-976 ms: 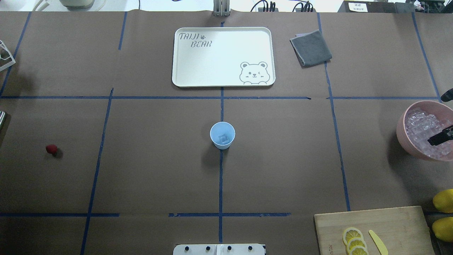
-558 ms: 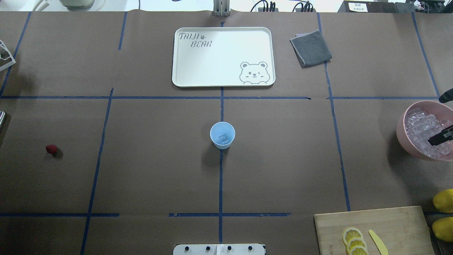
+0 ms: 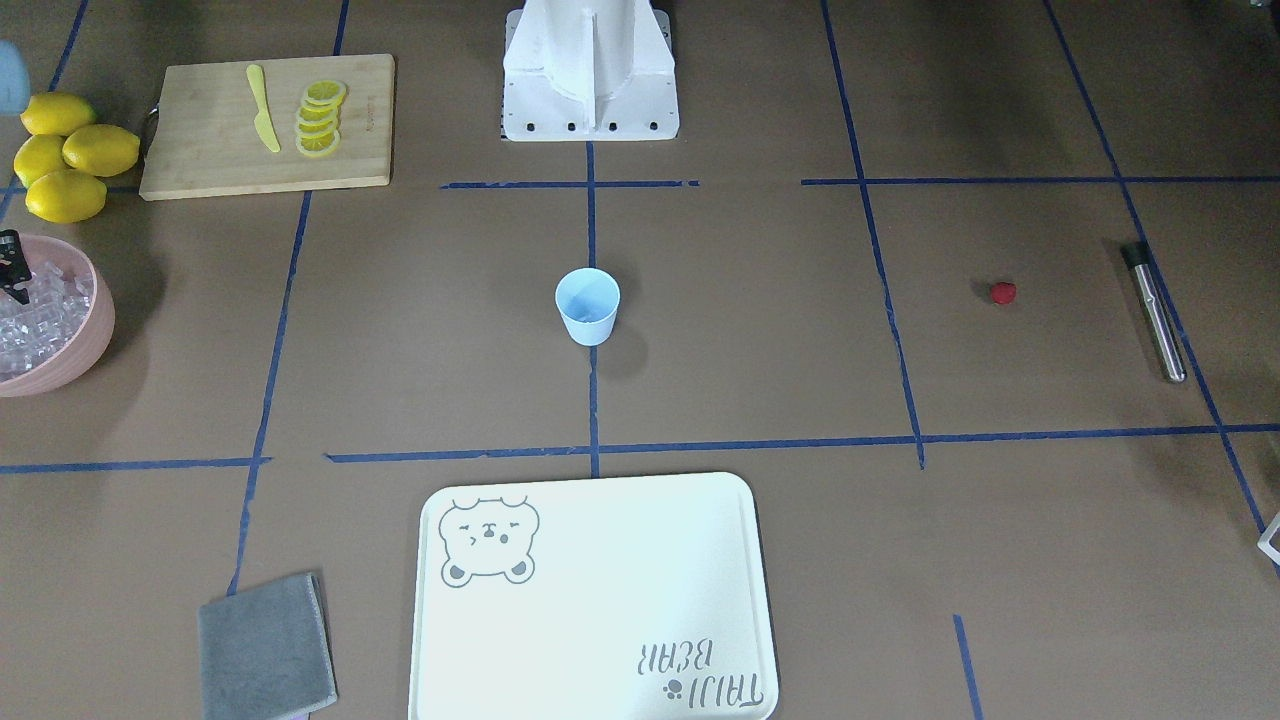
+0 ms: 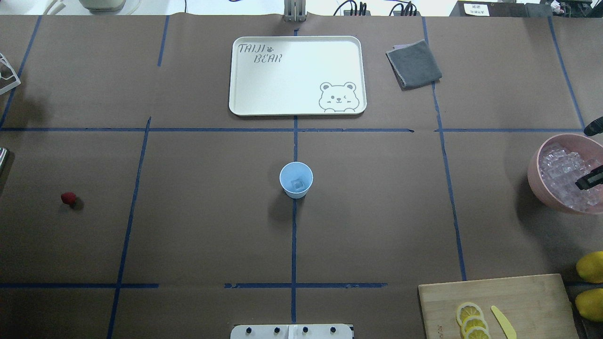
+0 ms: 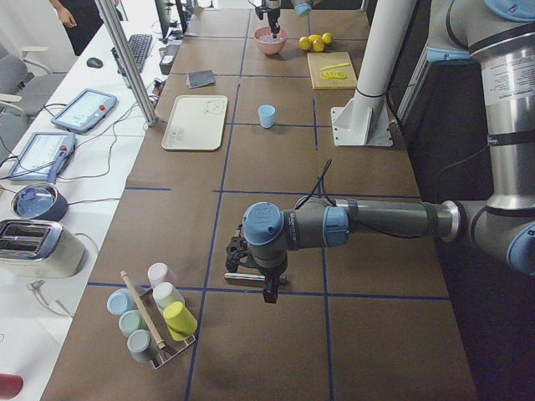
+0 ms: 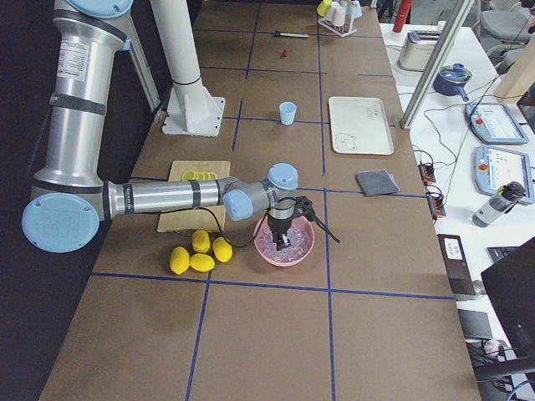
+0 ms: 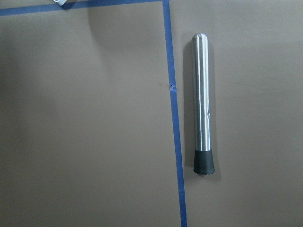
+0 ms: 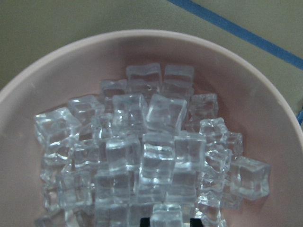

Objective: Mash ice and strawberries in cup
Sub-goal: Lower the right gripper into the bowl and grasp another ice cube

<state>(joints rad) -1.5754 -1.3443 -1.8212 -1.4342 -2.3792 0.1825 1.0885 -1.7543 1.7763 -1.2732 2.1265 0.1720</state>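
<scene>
— Pale-blue plastic for the cup [image 4: 296, 180]: round rim, narrower toward the base. Stood upright on the blue tape line at the middle of the table, between the robot's base [image 4: 254, 332] and the white tray [image 4: 282, 84]. Held anything?
— Held a single piece of ice [image 4: 297, 184] at the bottom, clear and square-edged. Lay heaped otherwise in the pink bowl [image 4: 534, 174] at the table's right end: glassy, whitish cubes, piled several deep.
— And the strawberry [image 4: 69, 198]?
— Lay alone on the brown paper well over on the left side, well apart from the cup. Small, bright red, rounded. Sat between the cup and a steel rod [image 7: 202, 104] with a black cap at one end, nearer the rod.
— Saw the right gripper [image 4: 591, 181]?
— Hung low over the bowl, among the cubes. Showed only two dark tips at the bottom edge of the wrist view, either side of one cube; could not tell whether clamped on it or merely apart around it.
— Left gripper [image 5: 266, 291]?
— Hovered above the rod, pointing down. Turned up in the side view only, so could not tell fingers apart from fingers together.
— Beyond the bowl?
— Lemons [image 3: 100, 150], then a wooden board [image 3: 200, 160] with lemon slices [image 3: 322, 118].
</scene>
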